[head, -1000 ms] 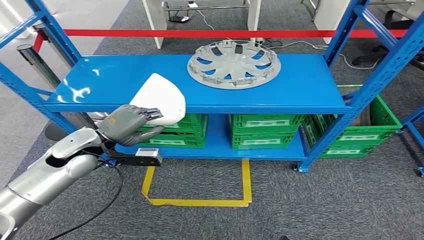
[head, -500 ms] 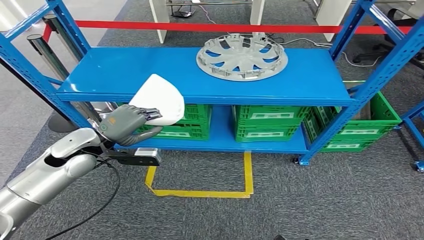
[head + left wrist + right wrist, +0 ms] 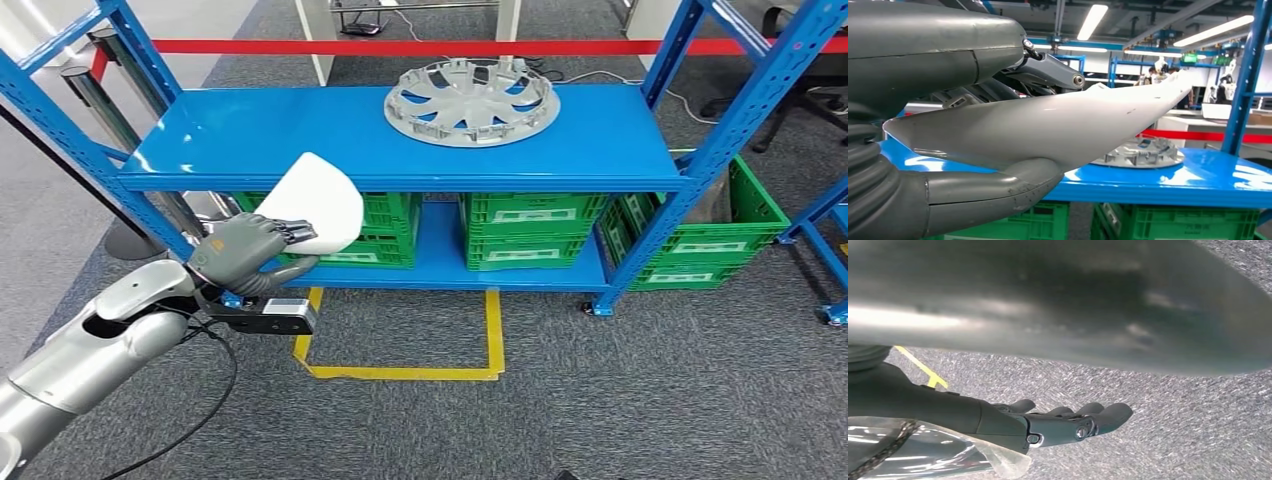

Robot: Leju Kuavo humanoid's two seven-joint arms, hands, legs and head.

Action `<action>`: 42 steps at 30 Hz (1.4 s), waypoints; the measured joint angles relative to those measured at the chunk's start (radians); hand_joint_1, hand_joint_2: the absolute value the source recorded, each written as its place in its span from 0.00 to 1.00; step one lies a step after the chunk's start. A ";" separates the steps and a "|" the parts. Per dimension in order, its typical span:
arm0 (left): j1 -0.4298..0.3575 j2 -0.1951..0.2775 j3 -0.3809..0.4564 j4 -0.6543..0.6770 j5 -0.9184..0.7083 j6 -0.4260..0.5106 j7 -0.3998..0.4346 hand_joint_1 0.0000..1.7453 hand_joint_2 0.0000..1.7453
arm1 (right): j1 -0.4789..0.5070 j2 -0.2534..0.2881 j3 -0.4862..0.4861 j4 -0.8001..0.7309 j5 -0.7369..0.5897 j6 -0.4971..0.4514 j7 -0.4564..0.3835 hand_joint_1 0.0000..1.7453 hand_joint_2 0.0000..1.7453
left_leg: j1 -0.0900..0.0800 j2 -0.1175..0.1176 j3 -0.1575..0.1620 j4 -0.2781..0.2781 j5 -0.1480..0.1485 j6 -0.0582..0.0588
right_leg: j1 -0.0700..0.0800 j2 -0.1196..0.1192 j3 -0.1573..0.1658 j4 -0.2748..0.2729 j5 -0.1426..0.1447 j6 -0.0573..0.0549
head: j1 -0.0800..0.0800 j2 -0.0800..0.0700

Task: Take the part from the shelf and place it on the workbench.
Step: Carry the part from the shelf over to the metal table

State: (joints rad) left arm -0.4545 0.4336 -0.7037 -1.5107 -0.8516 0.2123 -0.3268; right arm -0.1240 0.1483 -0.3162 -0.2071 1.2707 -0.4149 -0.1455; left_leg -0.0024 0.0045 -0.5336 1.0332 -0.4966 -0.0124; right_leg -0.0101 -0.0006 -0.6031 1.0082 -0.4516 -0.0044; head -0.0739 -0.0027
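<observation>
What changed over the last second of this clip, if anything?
The whole view shifted, so the camera moved, not the things. The left hand still holds the white part off the blue shelf. The wheel cover stays on the shelf.

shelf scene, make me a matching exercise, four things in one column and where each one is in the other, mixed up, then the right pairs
Things:
1. white part
2. hubcap
3. green crates
4. yellow tape

Places:
A. on the carpet in front of the shelf
B. lying on the top blue shelf
C. held in the left hand
D. on the lower shelf level

Pairs: 1-C, 2-B, 3-D, 4-A
</observation>
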 joint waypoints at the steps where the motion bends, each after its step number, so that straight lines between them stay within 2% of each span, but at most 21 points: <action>1: 0.000 0.000 0.002 0.000 -0.001 0.001 0.000 1.00 1.00 | 0.000 0.000 0.000 0.000 0.000 0.000 0.000 0.00 0.00 | -0.003 0.000 0.020 -0.036 0.000 0.005 | 0.000 0.000 -0.002 0.000 0.005 0.005 | 0.000 0.000; 3: 0.000 0.002 0.006 0.000 -0.003 0.002 0.000 1.00 1.00 | 0.000 0.001 0.000 0.000 0.000 0.001 0.000 0.00 0.00 | -0.007 0.000 0.020 -0.051 0.003 0.016 | 0.000 -0.001 -0.004 -0.004 0.015 0.019 | -0.001 0.000; 5: -0.001 0.002 0.008 0.000 -0.004 0.002 0.000 1.00 1.00 | 0.000 0.001 0.000 0.000 0.001 0.002 0.000 0.00 0.00 | -0.004 0.002 0.017 -0.064 0.018 0.030 | 0.000 0.000 -0.017 0.009 0.005 0.030 | -0.001 0.000; 6: -0.002 0.002 0.009 0.000 -0.005 0.002 -0.001 1.00 1.00 | -0.001 0.001 0.000 0.000 0.001 0.002 0.000 0.00 0.00 | -0.001 0.003 0.014 -0.070 0.026 0.037 | 0.000 0.000 -0.034 0.041 -0.017 0.035 | 0.001 0.000; 7: -0.002 0.002 0.009 0.000 -0.005 0.003 -0.001 1.00 1.00 | -0.001 0.001 0.000 0.000 0.003 0.002 0.001 0.00 0.00 | 0.000 0.004 0.010 -0.073 0.032 0.042 | -0.001 0.001 -0.060 0.095 -0.050 0.037 | 0.002 0.000; 9: 0.001 0.002 0.009 0.000 -0.007 0.003 -0.002 1.00 1.00 | 0.001 0.001 0.001 0.000 0.009 0.002 0.001 0.00 0.00 | -0.001 0.004 -0.003 -0.072 0.040 0.047 | -0.002 0.001 -0.116 0.232 -0.116 0.043 | 0.003 0.000; 10: 0.003 0.002 0.009 0.000 -0.007 0.003 -0.003 1.00 1.00 | 0.002 0.001 0.001 0.000 0.013 0.003 0.001 0.00 0.00 | -0.002 0.004 -0.008 -0.071 0.043 0.047 | -0.002 0.001 -0.132 0.275 -0.131 0.045 | 0.003 0.000; 11: 0.005 0.002 0.008 0.000 -0.007 0.003 -0.004 1.00 1.00 | 0.003 0.001 0.001 0.000 0.015 0.004 0.000 0.00 0.00 | -0.003 0.004 -0.013 -0.070 0.046 0.046 | -0.002 0.001 -0.127 0.279 -0.127 0.045 | 0.003 0.000; 12: 0.006 0.002 0.008 0.000 -0.007 0.003 -0.005 1.00 1.00 | 0.004 0.001 0.001 0.000 0.016 0.006 0.000 0.00 0.00 | -0.004 0.003 -0.015 -0.068 0.047 0.045 | -0.002 0.001 -0.101 0.243 -0.105 0.044 | 0.003 0.000; 14: 0.007 0.002 0.008 0.000 -0.007 0.004 -0.007 1.00 1.00 | 0.002 0.001 0.001 0.000 0.013 0.009 -0.001 0.00 0.00 | -0.005 0.003 -0.019 -0.060 0.047 0.040 | -0.001 0.000 -0.014 0.099 -0.050 0.037 | 0.003 0.000; 15: 0.007 0.002 0.009 0.000 -0.008 0.005 -0.008 1.00 1.00 | 0.000 0.001 0.001 0.000 0.010 0.010 -0.003 0.00 0.00 | -0.007 0.003 -0.023 -0.054 0.046 0.037 | 0.000 0.001 0.021 0.039 -0.036 0.032 | 0.002 0.000; 16: 0.007 0.004 0.009 0.000 -0.008 0.006 -0.009 1.00 1.00 | -0.001 0.001 0.001 0.000 0.005 0.012 -0.006 0.00 0.00 | -0.009 0.003 -0.028 -0.048 0.045 0.034 | 0.000 0.001 0.041 0.001 -0.031 0.029 | 0.002 0.000; 17: 0.008 0.005 0.009 0.000 -0.008 0.007 -0.010 1.00 1.00 | 0.000 0.001 0.001 0.000 0.001 0.014 -0.009 0.00 0.00 | -0.012 0.003 -0.033 -0.043 0.045 0.033 | 0.000 0.001 0.047 -0.011 -0.035 0.026 | 0.001 0.000; 21: 0.012 0.011 0.010 0.000 -0.010 0.013 -0.012 1.00 1.00 | 0.002 0.001 0.001 0.000 -0.005 0.017 -0.014 0.00 0.00 | -0.012 0.003 -0.038 -0.043 0.050 0.035 | 0.002 0.002 0.043 -0.012 -0.031 0.024 | 0.000 0.000; 25: 0.015 0.018 0.010 0.000 -0.010 0.018 -0.014 1.00 1.00 | -0.002 0.001 0.000 0.000 -0.005 0.018 -0.014 0.00 0.00 | -0.009 0.003 -0.038 -0.047 0.054 0.029 | 0.006 0.001 0.042 -0.011 -0.030 0.016 | 0.001 0.000; 33: 0.036 0.033 0.014 -0.006 -0.010 0.024 -0.014 1.00 1.00 | -0.003 0.001 0.000 0.000 -0.017 0.030 -0.014 0.00 0.00 | -0.008 0.003 -0.041 -0.049 0.059 0.020 | 0.006 0.000 0.039 -0.011 -0.028 0.011 | 0.001 0.000; 35: 0.041 0.038 0.016 -0.009 -0.010 0.025 -0.014 1.00 1.00 | -0.004 0.002 0.000 0.000 -0.022 0.032 -0.015 0.00 0.00 | -0.011 0.003 -0.044 -0.043 0.057 0.026 | 0.003 -0.001 0.039 -0.013 -0.025 0.016 | 0.001 0.000; 38: 0.046 0.045 0.023 -0.018 -0.010 0.028 -0.014 1.00 1.00 | -0.005 0.004 0.000 -0.001 -0.025 0.035 -0.015 0.00 0.00 | -0.010 0.003 -0.043 -0.053 0.063 0.040 | 0.001 -0.001 0.037 -0.018 -0.021 0.026 | 0.000 0.000; 40: 0.047 0.047 0.030 -0.024 -0.010 0.031 -0.014 1.00 1.00 | -0.007 0.005 0.000 -0.001 -0.027 0.037 -0.016 0.00 0.00 | -0.004 0.007 -0.034 -0.076 0.076 0.047 | 0.004 0.000 0.017 0.018 -0.049 0.031 | 0.002 0.000; 42: 0.050 0.047 0.033 -0.027 -0.010 0.032 -0.014 1.00 1.00 | -0.007 0.004 0.000 -0.002 -0.032 0.039 -0.016 0.00 0.00 | -0.001 0.011 -0.034 -0.085 0.082 0.051 | 0.002 0.001 -0.038 0.134 -0.110 0.036 | 0.003 0.000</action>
State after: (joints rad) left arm -0.4044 0.4806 -0.6705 -1.5379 -0.8618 0.2446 -0.3407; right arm -0.1315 0.1528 -0.3162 -0.2090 1.2391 -0.3760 -0.1618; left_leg -0.0036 0.0152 -0.5673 0.9482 -0.4143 0.0385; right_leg -0.0078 0.0006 -0.6414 1.1426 -0.5614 0.0319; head -0.0708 -0.0027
